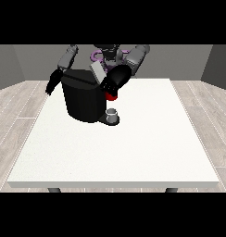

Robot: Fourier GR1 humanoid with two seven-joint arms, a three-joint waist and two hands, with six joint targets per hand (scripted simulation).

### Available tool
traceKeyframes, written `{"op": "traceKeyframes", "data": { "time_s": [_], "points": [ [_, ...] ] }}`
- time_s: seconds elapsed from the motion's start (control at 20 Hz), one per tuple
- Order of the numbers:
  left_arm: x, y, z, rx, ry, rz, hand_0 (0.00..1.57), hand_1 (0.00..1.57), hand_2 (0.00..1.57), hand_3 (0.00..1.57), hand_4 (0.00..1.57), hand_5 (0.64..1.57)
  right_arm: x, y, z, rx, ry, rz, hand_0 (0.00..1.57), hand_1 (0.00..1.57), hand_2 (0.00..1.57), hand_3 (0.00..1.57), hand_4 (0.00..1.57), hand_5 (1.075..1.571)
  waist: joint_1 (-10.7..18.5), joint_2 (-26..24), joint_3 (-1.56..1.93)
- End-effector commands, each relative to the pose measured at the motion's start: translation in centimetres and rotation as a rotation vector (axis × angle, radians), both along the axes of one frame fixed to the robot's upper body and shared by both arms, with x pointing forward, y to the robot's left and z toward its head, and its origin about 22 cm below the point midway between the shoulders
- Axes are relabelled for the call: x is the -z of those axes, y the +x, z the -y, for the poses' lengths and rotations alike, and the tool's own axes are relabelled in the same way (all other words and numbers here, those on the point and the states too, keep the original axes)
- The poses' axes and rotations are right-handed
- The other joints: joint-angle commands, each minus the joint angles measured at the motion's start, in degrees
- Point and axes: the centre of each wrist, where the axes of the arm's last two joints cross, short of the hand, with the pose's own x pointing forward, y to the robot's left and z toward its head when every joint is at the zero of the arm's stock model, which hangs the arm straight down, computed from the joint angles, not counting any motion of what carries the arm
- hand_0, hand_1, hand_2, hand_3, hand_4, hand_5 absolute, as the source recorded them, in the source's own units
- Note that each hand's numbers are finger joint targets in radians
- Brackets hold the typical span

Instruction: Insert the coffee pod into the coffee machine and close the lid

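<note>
I see the robot small at the top centre of the frame, both arms reaching forward. The hand at the view's left (52, 86) hangs low at the upper left, its fingers straight and pointing down. The hand at the view's right (116, 79) sits near top centre, forearm slanting down-left; its fingers I can't make out.

One white table (133, 152) is filling the view. One black coffee machine (82, 99) is standing on it at about ten o'clock from the table's middle. One small grey cup (113, 113) is sitting at the machine's four o'clock. One red thing at the machine (112, 96) is showing at its two o'clock. Two black hands (114, 81) (52, 84) are showing.
</note>
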Motion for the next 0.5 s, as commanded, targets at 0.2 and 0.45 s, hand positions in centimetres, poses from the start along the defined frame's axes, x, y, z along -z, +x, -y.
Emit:
{"op": "traceKeyframes", "data": {
  "time_s": [0.2, 0.45],
  "points": [
    [0.3, -0.2, -1.5, -0.073, 0.056, 0.091, 0.0, 0.0, 0.67, 0.54, 0.0, 1.571, -0.8, 0.0, -0.7, 0.003, -0.01, 0.014, 0.0, 0.0, 0.0, 0.0, 0.17, 1.571, -0.1, 1.4, -0.13],
    [-0.2, -0.4, -3.3, -0.079, 0.044, 0.083, 0.0, 0.0, 0.56, 0.46, 0.0, 1.571, -0.6, -0.4, -1.0, 0.011, -0.028, -0.017, 0.0, 0.0, 0.0, 0.0, 0.15, 1.571, -0.5, 0.8, -0.16]
  ]
}}
